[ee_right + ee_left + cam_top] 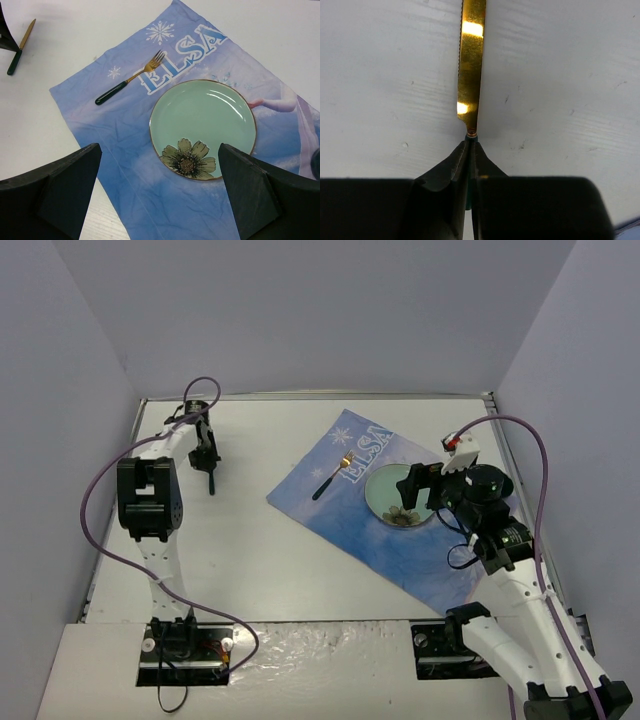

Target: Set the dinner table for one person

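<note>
The table (250, 550) is big, white and flat. In the top view its long side looks to run from left to right, with both arms at its near edge. The left wrist view shows the left gripper (470, 146) pinched tight on a knife (471, 65), right where the green handle meets the gold blade. The blade points straight away from the gripper, low over the white table (I cannot tell if it touches). From the top view that knife is only a small dark stick at the far left, lying near to far. The right wrist view shows which end is which: the handle is the near end and the blade is the far end. It also shows the blue placemat (125, 165) lying at a slant on the right part of the table. On it is a green plate (200, 112) with a flower, and a fork (131, 77) lies near it on the left. The right gripper (409, 490) hangs over the plate with its fingers (55, 190) spread wide and nothing between them.
</note>
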`<state>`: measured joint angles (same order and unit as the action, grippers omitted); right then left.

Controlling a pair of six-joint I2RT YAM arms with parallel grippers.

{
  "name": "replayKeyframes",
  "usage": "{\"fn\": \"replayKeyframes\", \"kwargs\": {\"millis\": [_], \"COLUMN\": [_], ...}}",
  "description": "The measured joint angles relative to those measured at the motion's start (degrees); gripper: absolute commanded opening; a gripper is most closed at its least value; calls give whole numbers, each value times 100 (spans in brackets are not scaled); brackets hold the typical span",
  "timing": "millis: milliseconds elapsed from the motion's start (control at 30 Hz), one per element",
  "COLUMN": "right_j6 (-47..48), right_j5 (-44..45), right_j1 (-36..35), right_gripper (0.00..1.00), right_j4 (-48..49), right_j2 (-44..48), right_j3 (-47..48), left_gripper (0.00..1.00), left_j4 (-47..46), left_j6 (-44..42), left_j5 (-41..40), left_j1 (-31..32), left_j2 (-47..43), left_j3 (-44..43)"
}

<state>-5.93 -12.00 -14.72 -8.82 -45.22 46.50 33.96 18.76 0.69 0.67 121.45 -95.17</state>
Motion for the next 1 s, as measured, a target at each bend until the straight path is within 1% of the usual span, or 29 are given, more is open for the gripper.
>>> {"fn": "replayKeyframes", "kwargs": {"millis": [200, 300, 400, 533, 733, 867, 1000], "right_j6": [3, -5, -17, -66, -158, -179, -198], "right_j5": [-171, -221, -242, -248, -291, -326, -340], "right_j1": [0, 0, 0, 0, 0, 0, 0], "right_gripper": [100, 100, 100, 100, 100, 100, 100], "right_j4": [0, 0, 0, -5, -7, -7, -7], "right_j2": [59, 70, 127, 332, 527, 568, 664], "right_j3": [-11, -13, -20, -112, -188, -188, -191], "left_gripper": [3, 3, 7, 7, 6, 2, 1], "left_j4": [-31, -197, -404, -629, -907, -1006, -1005], "left_j6": [21, 112, 229, 300, 361, 526, 814], "left_j5": [19, 52, 83, 94, 70, 91, 131], "left_j1": [4, 13, 28, 80, 150, 362, 800], "left_j2": [-154, -270, -473, -692, -894, -1183, -1612], "left_j3": [246, 460, 801, 1193, 1544, 1958, 2494]}}
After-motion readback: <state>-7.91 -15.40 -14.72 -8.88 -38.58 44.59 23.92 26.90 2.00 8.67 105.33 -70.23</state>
